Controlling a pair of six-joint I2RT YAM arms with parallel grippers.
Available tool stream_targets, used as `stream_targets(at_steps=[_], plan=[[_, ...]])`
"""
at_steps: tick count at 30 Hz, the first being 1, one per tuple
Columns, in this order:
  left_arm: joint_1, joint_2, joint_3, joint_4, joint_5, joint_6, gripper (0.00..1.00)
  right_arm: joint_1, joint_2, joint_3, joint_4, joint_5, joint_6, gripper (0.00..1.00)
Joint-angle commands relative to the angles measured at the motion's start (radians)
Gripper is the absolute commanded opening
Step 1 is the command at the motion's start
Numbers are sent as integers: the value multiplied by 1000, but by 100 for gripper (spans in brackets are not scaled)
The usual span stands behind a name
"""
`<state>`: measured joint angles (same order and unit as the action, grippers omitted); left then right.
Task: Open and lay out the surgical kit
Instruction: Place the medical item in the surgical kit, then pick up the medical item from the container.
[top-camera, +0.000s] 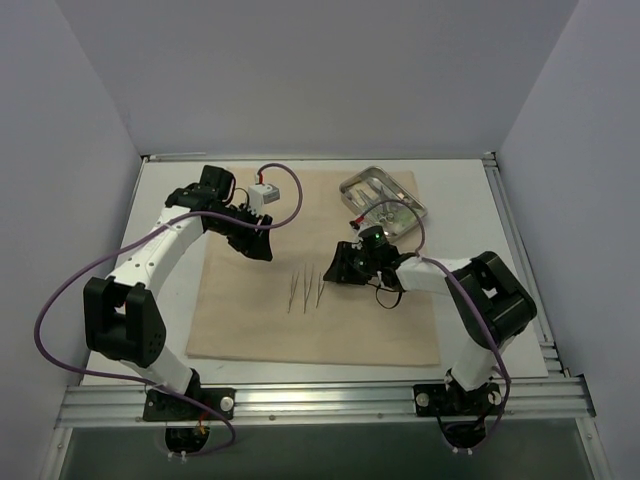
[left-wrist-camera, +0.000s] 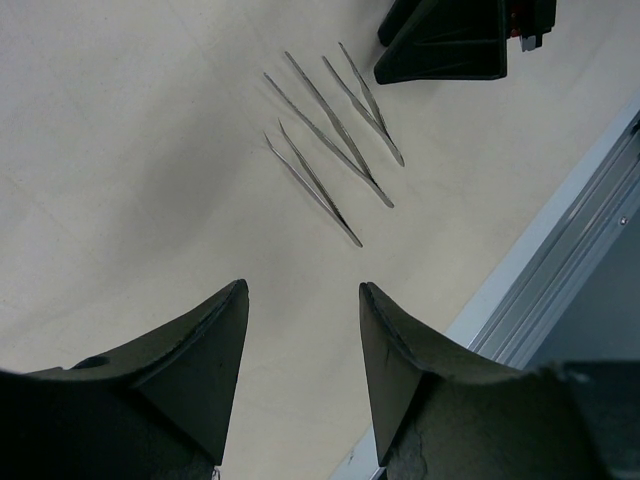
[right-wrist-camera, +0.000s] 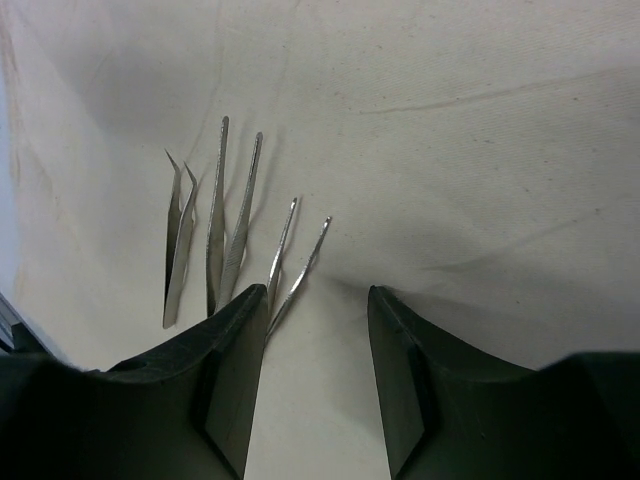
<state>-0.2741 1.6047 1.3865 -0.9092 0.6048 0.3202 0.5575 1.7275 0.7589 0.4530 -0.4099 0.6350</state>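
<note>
The beige cloth wrap (top-camera: 250, 310) lies spread flat on the table. Three thin metal tweezers (top-camera: 305, 290) lie side by side on its middle; they also show in the left wrist view (left-wrist-camera: 330, 150) and the right wrist view (right-wrist-camera: 225, 235). The shiny steel tray (top-camera: 412, 198) sits at the cloth's far right corner with scissor-handled forceps and small packets inside. My right gripper (top-camera: 337, 267) is open and empty just right of the tweezers (right-wrist-camera: 315, 295). My left gripper (top-camera: 262, 250) is open and empty over the cloth's far left part (left-wrist-camera: 300, 290).
The table's metal front rail (top-camera: 320, 400) runs along the near edge and shows in the left wrist view (left-wrist-camera: 570, 250). White walls close in the table on three sides. Bare cloth lies left and right of the tweezers.
</note>
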Motion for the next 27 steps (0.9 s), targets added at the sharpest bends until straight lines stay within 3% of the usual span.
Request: stream_targets(at_steps=[1, 6, 10, 14, 16, 20, 27], plan=[[6, 1, 32, 10, 13, 17, 57, -2, -84, 60, -146, 71, -63, 41], [49, 0, 20, 41, -22, 8, 57, -10, -213, 155, -328, 187, -122, 40], [110, 6, 9, 90, -69, -19, 57, -42, -240, 301, -552, 397, -222, 40], [190, 17, 9, 128, -82, -53, 57, -160, -221, 417, -616, 405, -328, 36], [223, 26, 16, 136, -99, -58, 58, -232, -163, 503, -632, 372, -402, 32], [240, 34, 16, 138, -148, -52, 58, -324, 22, 655, -651, 310, -478, 12], [251, 55, -3, 141, -200, -36, 60, -373, 302, 897, -671, 263, -531, 22]])
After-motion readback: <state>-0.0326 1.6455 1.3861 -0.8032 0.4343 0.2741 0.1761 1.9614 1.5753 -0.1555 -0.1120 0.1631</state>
